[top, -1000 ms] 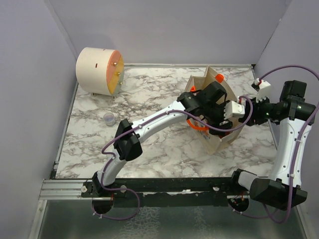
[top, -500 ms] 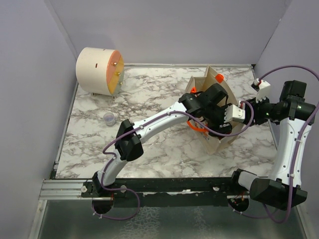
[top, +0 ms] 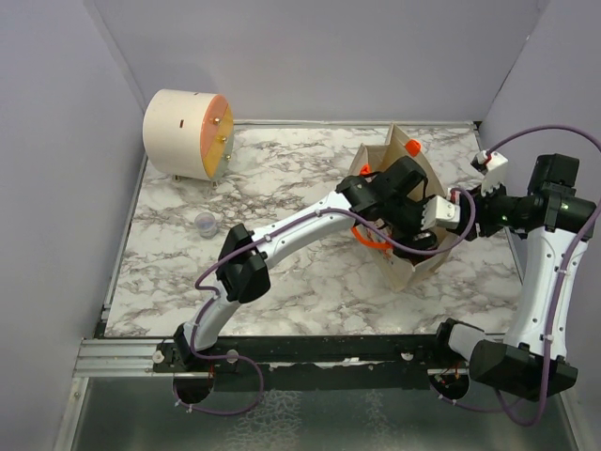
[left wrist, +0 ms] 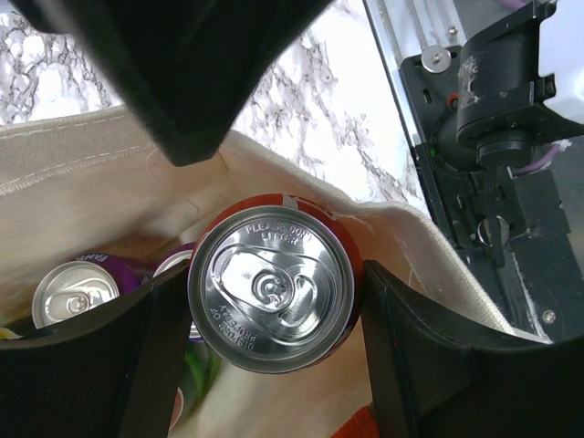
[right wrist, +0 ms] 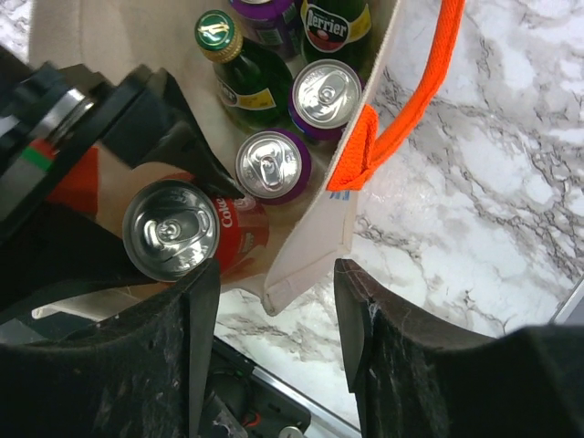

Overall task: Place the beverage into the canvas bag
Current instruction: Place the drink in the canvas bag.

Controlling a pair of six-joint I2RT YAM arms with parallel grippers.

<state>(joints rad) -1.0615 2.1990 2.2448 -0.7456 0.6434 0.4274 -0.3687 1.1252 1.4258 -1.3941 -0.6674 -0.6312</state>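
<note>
At the far left of the table, a cream drum is lying on its side, with a small clear cup sitting near it. Your left gripper is hanging in the mouth of the canvas bag, its fingers pinching an upright red cola can just inside, beside purple cans and green bottles. Your right gripper is straddling the bag's rim, fingers spread either side of the canvas.

Silver-topped red can — beige canvas bag, orange handles — grey-veined white marble table
</note>
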